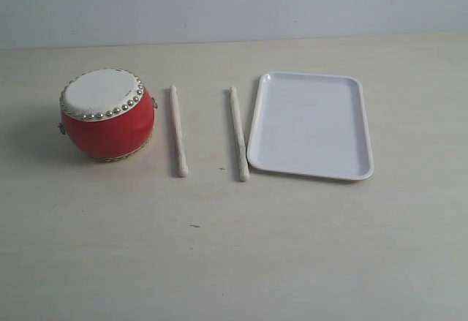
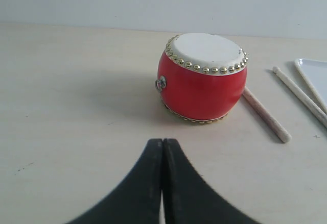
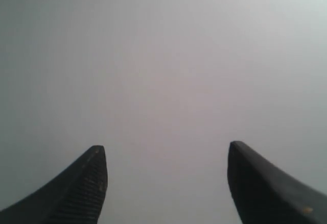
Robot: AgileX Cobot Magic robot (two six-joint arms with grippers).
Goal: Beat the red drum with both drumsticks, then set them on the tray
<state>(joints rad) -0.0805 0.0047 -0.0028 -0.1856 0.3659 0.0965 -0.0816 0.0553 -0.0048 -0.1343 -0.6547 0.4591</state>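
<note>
The red drum (image 1: 107, 115) stands at the table's left, off-white skin up. Two pale wooden drumsticks lie flat and roughly parallel to its right: one (image 1: 178, 131) near the drum, the other (image 1: 238, 133) just beside the white tray (image 1: 311, 125). Neither arm appears in the exterior view. In the left wrist view my left gripper (image 2: 162, 141) is shut on nothing, a short way in front of the drum (image 2: 202, 76), with one drumstick (image 2: 265, 114) and the other (image 2: 300, 96) beyond. My right gripper (image 3: 167, 150) is open with nothing between its fingers, facing a plain grey surface.
The light table top (image 1: 234, 248) spreads wide in front of the objects. A pale wall (image 1: 234, 3) runs along the table's far edge. A corner of the tray (image 2: 314, 76) shows in the left wrist view.
</note>
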